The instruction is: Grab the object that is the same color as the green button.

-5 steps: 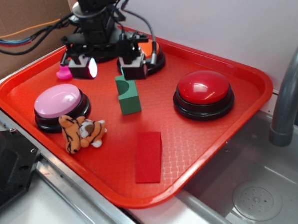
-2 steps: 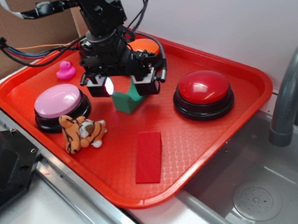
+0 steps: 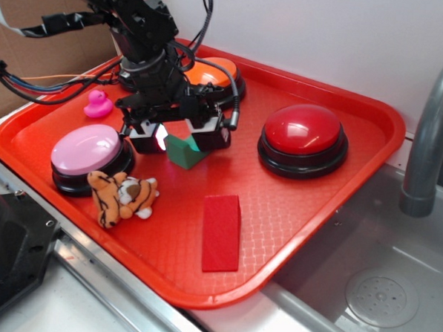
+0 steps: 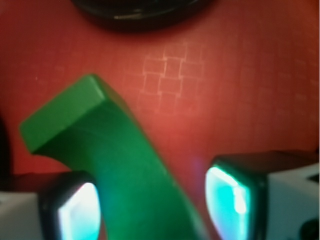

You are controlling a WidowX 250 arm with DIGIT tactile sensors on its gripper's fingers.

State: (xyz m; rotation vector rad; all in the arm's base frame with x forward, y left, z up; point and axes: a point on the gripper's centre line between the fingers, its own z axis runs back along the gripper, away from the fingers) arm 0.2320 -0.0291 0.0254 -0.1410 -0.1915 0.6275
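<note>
Lowered end effector (image 3: 180, 137) | jaws open astride green block (image 3: 183, 153) | tray (image 3: 371, 137) centre

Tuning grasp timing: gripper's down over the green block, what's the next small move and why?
Probably close the gripper: the wrist view shows the green block between both lit fingers, with a gap on one side, so it looks straddled but not yet pinched.
</note>
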